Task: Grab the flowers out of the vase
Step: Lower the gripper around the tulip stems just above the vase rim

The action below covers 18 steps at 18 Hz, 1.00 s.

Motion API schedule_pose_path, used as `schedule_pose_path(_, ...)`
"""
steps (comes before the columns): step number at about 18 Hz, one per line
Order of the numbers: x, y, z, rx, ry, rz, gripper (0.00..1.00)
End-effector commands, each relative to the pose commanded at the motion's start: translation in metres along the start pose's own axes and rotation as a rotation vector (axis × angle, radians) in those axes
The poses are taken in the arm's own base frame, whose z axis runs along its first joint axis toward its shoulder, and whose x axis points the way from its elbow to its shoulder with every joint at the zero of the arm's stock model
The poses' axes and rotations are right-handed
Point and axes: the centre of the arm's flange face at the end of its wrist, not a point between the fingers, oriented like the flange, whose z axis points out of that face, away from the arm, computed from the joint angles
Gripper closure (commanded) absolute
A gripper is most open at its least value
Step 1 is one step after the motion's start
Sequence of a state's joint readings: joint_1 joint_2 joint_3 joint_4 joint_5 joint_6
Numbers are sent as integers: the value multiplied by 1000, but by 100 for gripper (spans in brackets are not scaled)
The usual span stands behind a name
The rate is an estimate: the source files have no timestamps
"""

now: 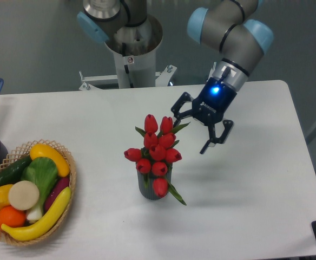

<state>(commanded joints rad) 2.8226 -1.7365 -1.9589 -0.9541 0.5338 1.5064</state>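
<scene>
We are on the approach: our gripper (195, 130), jaws spread and empty, hangs just right of the red tulips (157, 151), which stand in the grey ribbed vase (153, 189) mid-table. Next we must close around the bunch, then lift straight up.

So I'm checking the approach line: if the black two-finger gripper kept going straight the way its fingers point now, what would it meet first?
Probably the white table. The open gripper points down and slightly left, just right of the red artificial tulips, and a green leaf tip lies near one finger. Depth is unclear, so it may brush that first.
</scene>
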Motion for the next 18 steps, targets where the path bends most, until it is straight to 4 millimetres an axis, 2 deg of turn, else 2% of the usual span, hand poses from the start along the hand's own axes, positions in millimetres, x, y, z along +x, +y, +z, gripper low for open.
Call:
schedule_pose_path(1, 7, -3, 13, -3, 26, 7, 0)
schedule_pose_path(5, 12, -11, 29, 2, 57, 26, 0)
schedule_pose_path(18, 1, -9, 51, -1, 69, 66, 0)
